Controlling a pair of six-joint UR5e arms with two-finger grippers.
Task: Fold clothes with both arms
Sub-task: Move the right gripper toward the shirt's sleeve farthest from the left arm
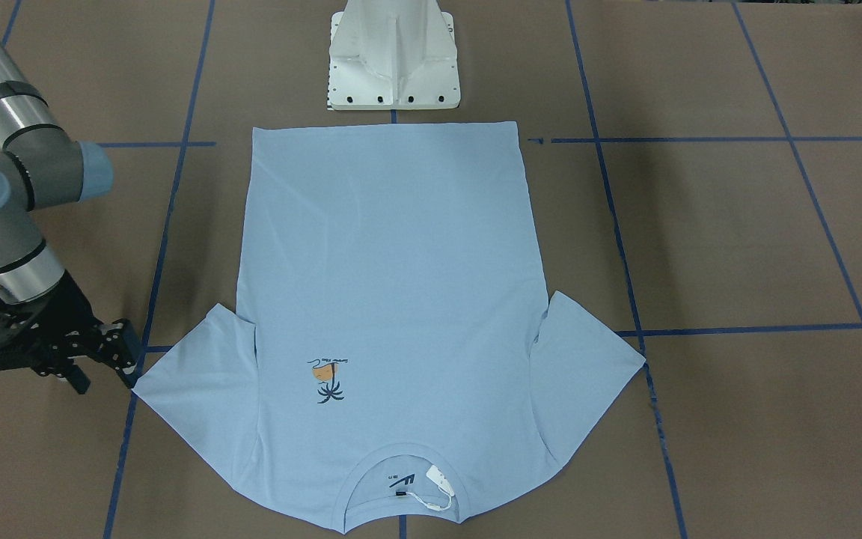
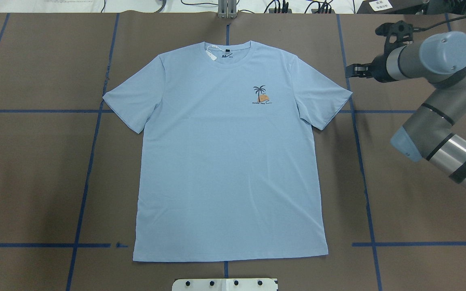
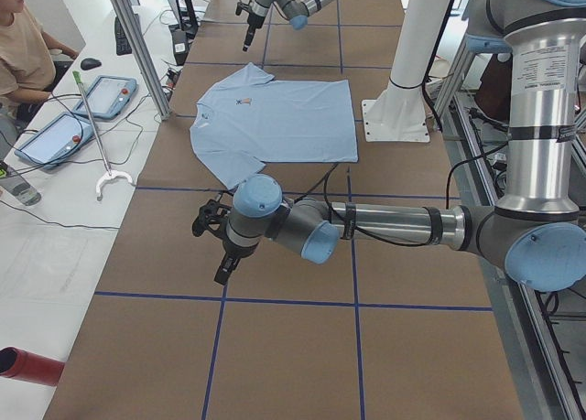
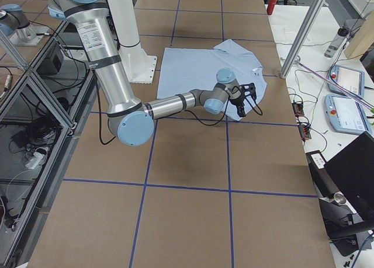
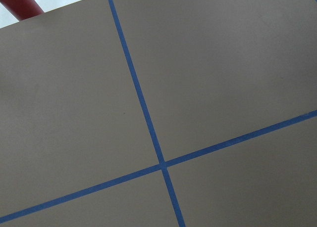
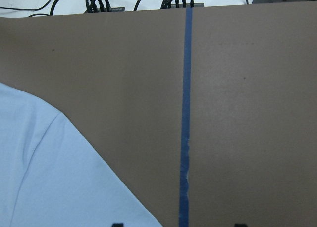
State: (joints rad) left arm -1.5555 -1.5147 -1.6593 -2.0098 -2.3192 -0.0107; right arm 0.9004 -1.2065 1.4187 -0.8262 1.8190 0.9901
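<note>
Collar (image 1: pixel 401 490) nearest in the front view, the T-shirt (image 1: pixel 393 262) lies flat, print up, on the tabletop (image 1: pixel 738 239), hem by the base (image 1: pixel 393 60). Right claw (image 1: pixel 130 358) hovers just beside one sleeve (image 1: pixel 191 374), fingers apart. Left claw (image 3: pixel 222 270) hangs over bare tabletop, well apart; it is open.

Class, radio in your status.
Right gripper open, beside sleeve of light blue short-sleeved T-shirt. Left gripper open, far off. Shirt flat, unfolded. Nothing on it.
</note>
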